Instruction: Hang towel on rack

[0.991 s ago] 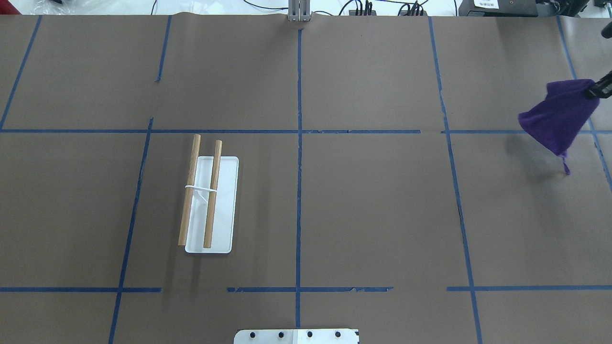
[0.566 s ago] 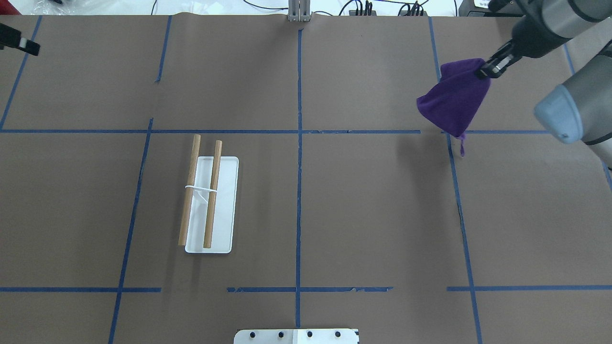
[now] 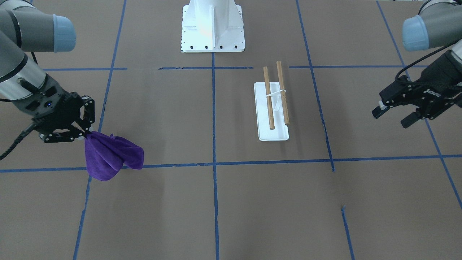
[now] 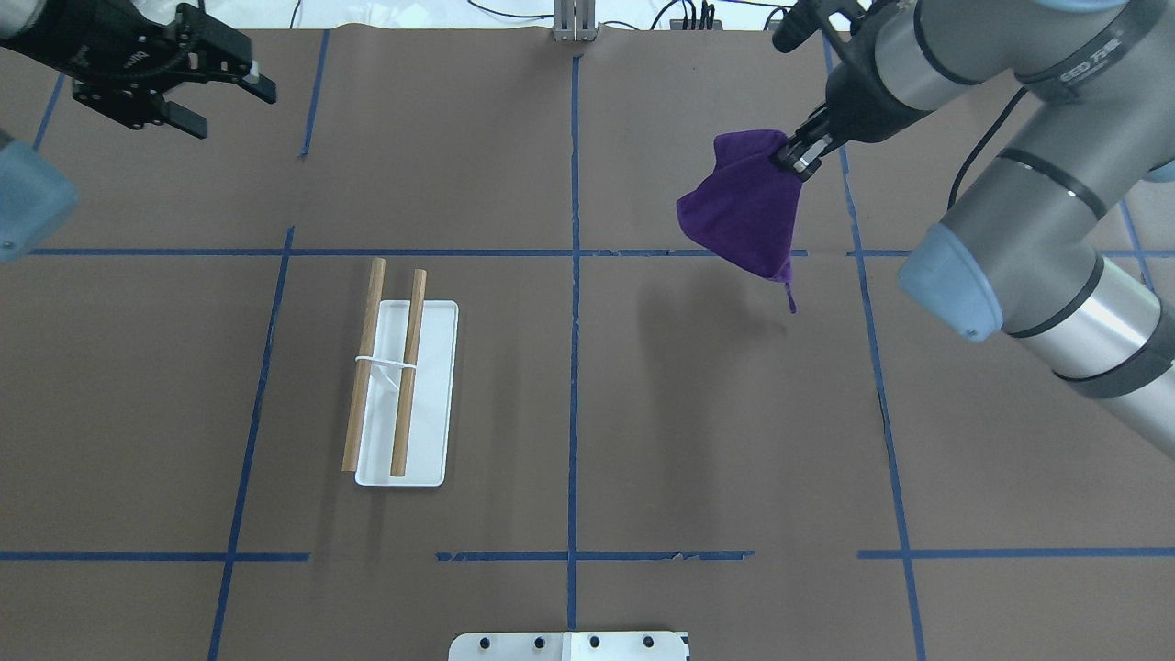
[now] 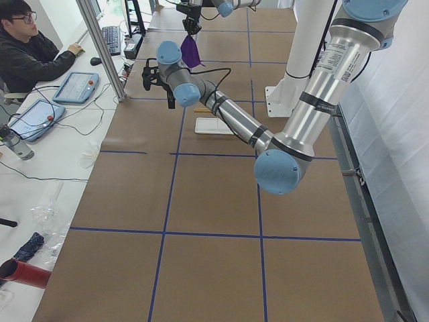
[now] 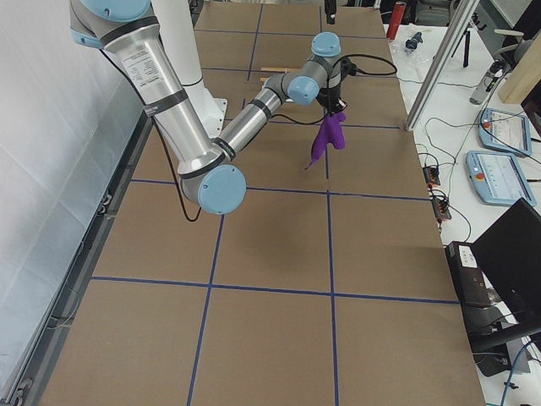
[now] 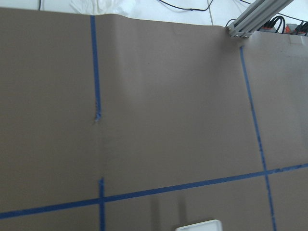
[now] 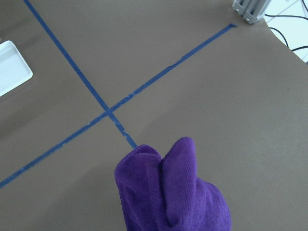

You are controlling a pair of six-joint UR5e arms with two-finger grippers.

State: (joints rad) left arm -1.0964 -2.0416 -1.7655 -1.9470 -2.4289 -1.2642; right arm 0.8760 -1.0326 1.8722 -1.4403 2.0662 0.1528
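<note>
The right fingers (image 4: 800, 155) pinch the towel (image 4: 744, 216) by one bunched corner, so it dangles above the counter (image 4: 643, 413), well apart from the rack (image 4: 428, 404). The left fingers (image 4: 255, 89) hang wide and empty. Bunched so, the towel may snag one dowel (image 4: 408, 367) and slide off, or tip the rack.
</note>
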